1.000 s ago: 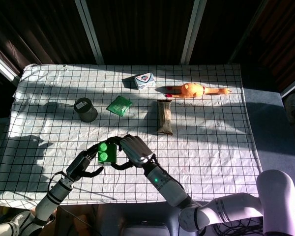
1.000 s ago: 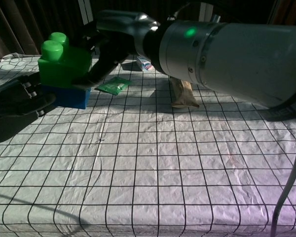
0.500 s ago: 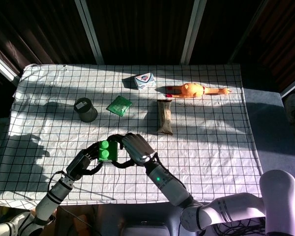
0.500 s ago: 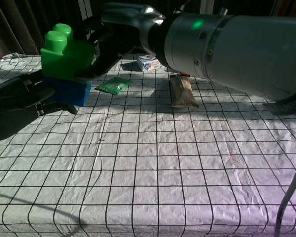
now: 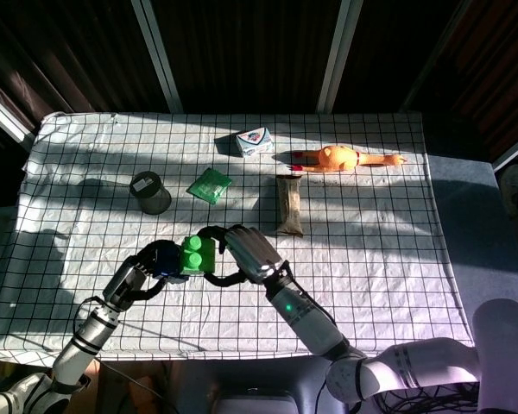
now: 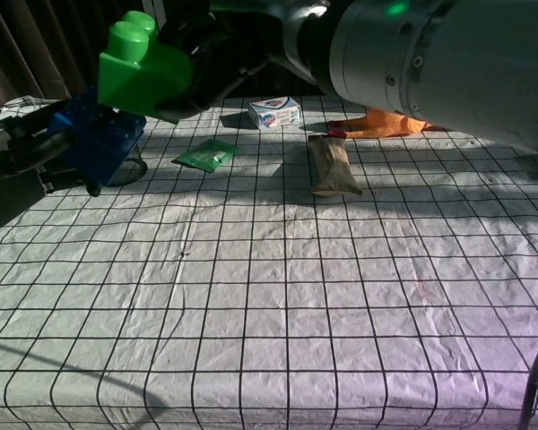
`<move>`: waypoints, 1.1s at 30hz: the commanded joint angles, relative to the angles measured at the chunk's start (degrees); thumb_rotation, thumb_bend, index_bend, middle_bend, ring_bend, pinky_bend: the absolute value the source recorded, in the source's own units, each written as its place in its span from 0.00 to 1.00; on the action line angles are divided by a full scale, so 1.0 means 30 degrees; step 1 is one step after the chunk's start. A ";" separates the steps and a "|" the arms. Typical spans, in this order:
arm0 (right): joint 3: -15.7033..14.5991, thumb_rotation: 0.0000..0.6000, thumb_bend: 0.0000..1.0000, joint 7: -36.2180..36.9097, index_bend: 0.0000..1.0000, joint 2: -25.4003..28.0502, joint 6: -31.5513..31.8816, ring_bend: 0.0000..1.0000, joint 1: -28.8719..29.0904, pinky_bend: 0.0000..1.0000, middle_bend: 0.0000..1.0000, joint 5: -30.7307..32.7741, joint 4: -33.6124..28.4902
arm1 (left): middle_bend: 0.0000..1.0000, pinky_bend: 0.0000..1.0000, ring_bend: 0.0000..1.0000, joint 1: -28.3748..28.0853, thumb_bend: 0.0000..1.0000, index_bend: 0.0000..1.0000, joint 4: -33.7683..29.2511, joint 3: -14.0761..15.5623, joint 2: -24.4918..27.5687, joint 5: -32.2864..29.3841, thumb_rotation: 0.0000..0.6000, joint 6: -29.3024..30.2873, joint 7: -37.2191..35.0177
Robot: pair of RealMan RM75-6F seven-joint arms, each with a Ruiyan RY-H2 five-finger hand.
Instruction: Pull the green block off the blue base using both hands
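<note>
The green block (image 6: 148, 67) is held up above the table in my right hand (image 6: 242, 40), whose fingers wrap its right side. It is tilted, its studs leaning to the upper right. The blue base (image 6: 99, 134) sits just below and to its left, gripped by my left hand (image 6: 27, 148). The two pieces meet only at one corner, and I cannot tell whether they are still joined. From the head view, the green block (image 5: 197, 254) lies between my left hand (image 5: 142, 272) and my right hand (image 5: 252, 253), with the blue base (image 5: 169, 260) mostly hidden.
Farther back on the checked cloth (image 5: 371, 259) lie a dark cup (image 5: 151, 191), a green packet (image 5: 209, 185), a brown packet (image 5: 288, 205), a white and blue box (image 5: 254, 141) and an orange rubber chicken (image 5: 341, 158).
Both hands have risen. The green block has tipped up and to the right, away from the blue base, while my left hand has drawn the base to the left.
</note>
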 commanded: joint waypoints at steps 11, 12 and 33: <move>-0.2660 1.00 0.29 -0.1555 0.84 0.2844 0.0297 0.45 -0.1810 0.33 0.62 -0.1383 0.1420 | 0.79 0.55 0.53 0.1600 0.80 0.77 0.2032 0.0407 0.1831 -0.1285 1.00 -0.0182 0.6785; -0.3156 1.00 0.29 -0.1914 0.84 0.2847 0.0248 0.45 -0.1943 0.33 0.62 -0.1384 0.1898 | 0.79 0.55 0.53 0.1776 0.80 0.77 0.2332 0.0410 0.1720 -0.1617 1.00 -0.0384 0.8373; -0.5847 1.00 0.28 -0.3983 0.53 -0.1124 -0.2142 0.28 -0.2866 0.27 0.49 -0.0498 0.9371 | 0.65 0.22 0.32 0.1651 0.70 0.64 0.4078 -0.0082 -0.1002 -0.3475 1.00 -0.4319 1.7362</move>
